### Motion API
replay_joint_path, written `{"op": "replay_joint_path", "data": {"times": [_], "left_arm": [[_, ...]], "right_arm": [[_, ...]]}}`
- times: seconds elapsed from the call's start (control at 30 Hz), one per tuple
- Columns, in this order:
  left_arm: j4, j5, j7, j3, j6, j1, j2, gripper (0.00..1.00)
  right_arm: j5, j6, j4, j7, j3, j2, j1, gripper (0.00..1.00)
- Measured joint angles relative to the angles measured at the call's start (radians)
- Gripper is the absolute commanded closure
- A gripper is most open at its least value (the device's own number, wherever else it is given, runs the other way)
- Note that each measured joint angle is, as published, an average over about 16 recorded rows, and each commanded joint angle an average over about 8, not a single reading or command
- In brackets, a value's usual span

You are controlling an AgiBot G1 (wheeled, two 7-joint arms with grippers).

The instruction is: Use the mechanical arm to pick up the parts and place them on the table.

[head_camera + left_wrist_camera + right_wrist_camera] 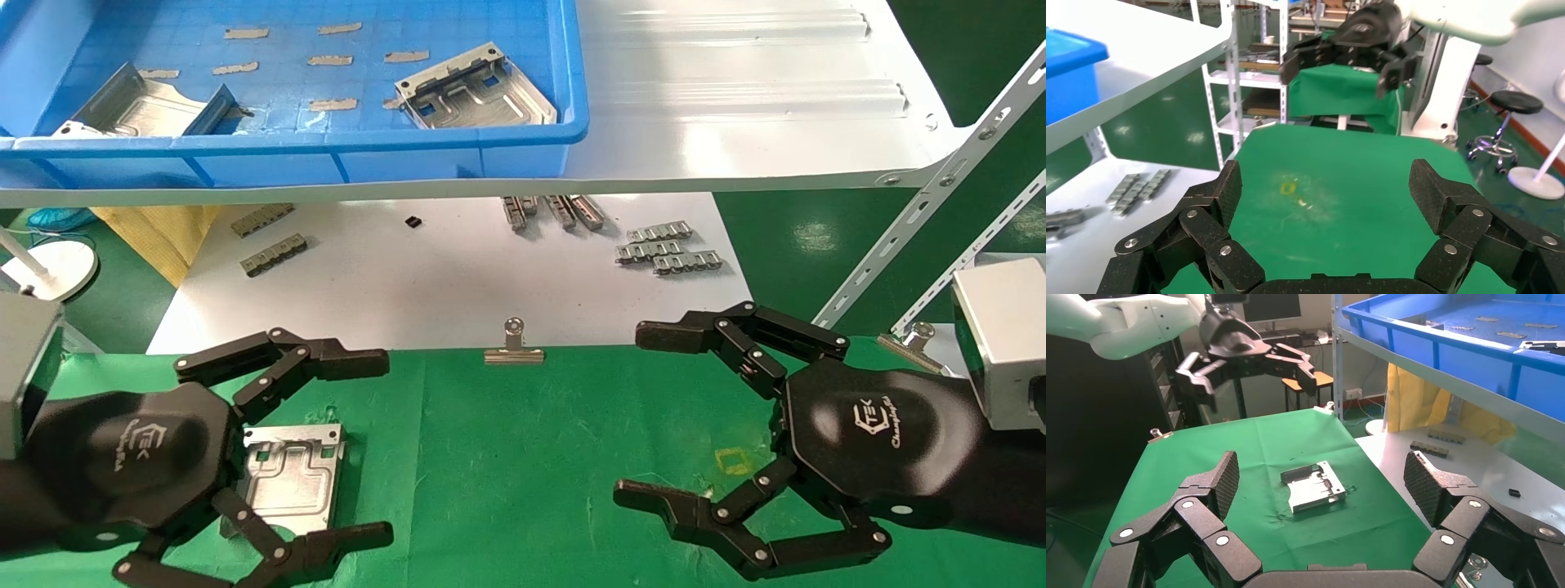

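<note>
Now hovering, left gripper (372,447) spread wide above stamped plate (294,478) on green table (523,457). At 3 o'clock, right gripper (645,412) equally splayed, empty.

One part (292,474) is laid flat on the desk (523,457) at the near left, beneath the spread fingers (327,359) of the left gripper (359,445). The right gripper (645,416) is held above the desk at the near right, well apart from that part. A binder clip (513,347) is seated on the desk's far edge, between the two grippers. Beyond it, linked strips (666,249) are scattered over a lower board (441,278). A tray (327,159) is placed on the shelf (735,98) at far left; two parts (474,90) are lying in it.
</note>
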Motion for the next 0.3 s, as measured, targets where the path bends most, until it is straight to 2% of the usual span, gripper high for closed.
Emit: {"op": "replay_joint_path", "data": {"times": [0.3], "left_arm": [[-0.062,-0.014,-0.042,-0.046,-0.007,0.037,-0.011,0.00]], "right_arm": [[0.000,0.000,0.000,0.000,0.000,0.000,0.000,0.00]]}}
